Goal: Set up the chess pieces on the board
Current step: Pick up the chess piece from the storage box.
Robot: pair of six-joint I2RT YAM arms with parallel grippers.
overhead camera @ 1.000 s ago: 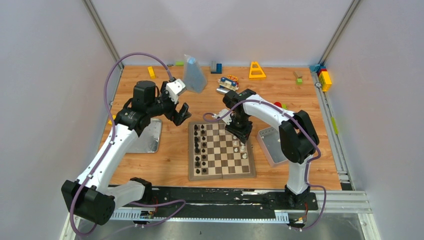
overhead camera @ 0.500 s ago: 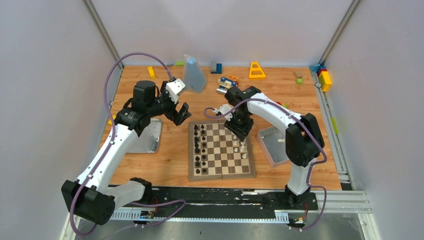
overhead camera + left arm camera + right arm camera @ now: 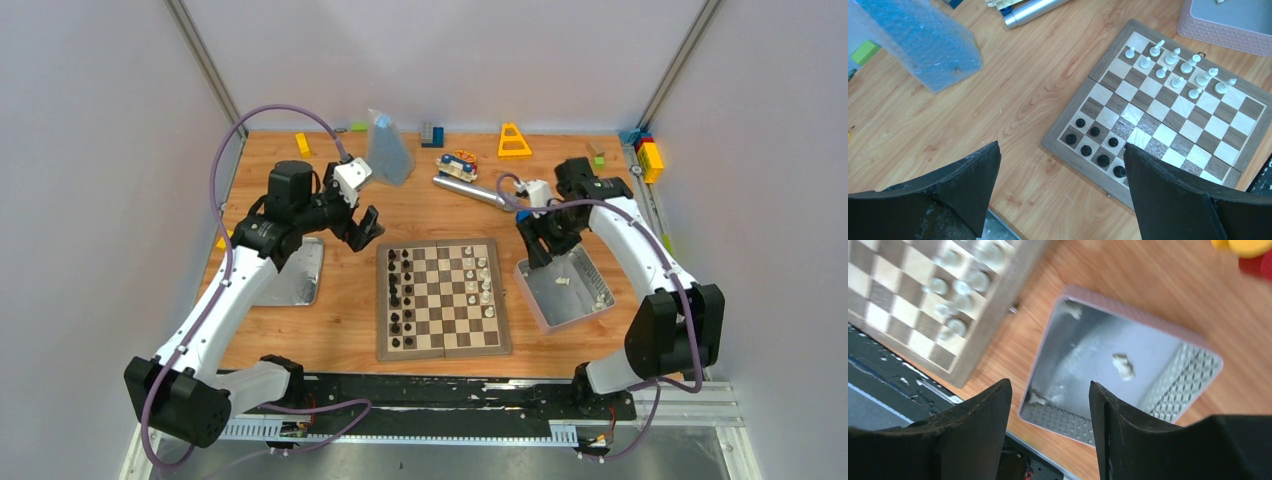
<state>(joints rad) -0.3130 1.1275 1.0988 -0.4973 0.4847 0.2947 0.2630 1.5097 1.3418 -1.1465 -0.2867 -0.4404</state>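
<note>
Wooden tabletop, blurred chess pieces in box

Matt wooden board on a grainy wood table; matt, pattern-embossed plastic box.

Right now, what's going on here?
A chess set-up is partway done. The right pincer hangs open and empty over the box, where a few loose pieces lie. White pieces stand along one side of the board, black pieces along the opposite side. The left pincer is open and empty, up by the board's far left corner.
</note>
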